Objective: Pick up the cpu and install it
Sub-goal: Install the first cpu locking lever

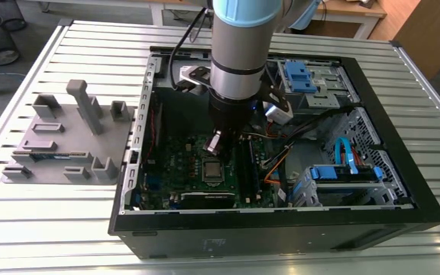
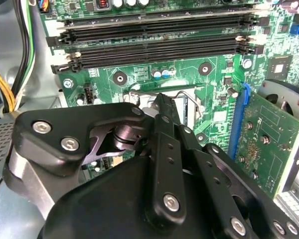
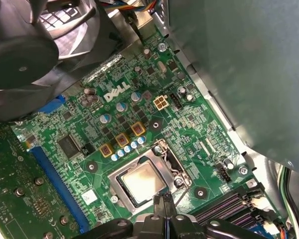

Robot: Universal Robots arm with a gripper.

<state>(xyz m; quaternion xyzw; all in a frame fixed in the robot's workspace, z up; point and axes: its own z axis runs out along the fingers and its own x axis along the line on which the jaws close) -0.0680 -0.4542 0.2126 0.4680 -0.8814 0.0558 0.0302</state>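
Observation:
The cpu [image 3: 140,182] lies flat in its socket on the green motherboard [image 3: 199,129], silvery top up, with the metal socket frame [image 3: 117,176] around it. In the exterior view the cpu [image 1: 213,170] sits inside the open computer case [image 1: 281,229], just below my gripper [image 1: 215,148]. My gripper [image 3: 164,200] hovers at the socket's edge next to the thin wire lever [image 3: 182,191], fingers together with nothing between them. In the second wrist view the gripper [image 2: 162,99] covers most of the socket.
Black memory slots [image 2: 154,35] run beside the socket. A green expansion card [image 2: 269,139] and a black fan [image 3: 20,59] stand close by. Orange cables [image 1: 270,166] and blue drive bays [image 1: 342,172] fill the case's right side. A grey fixture [image 1: 67,143] stands on the exterior view's left.

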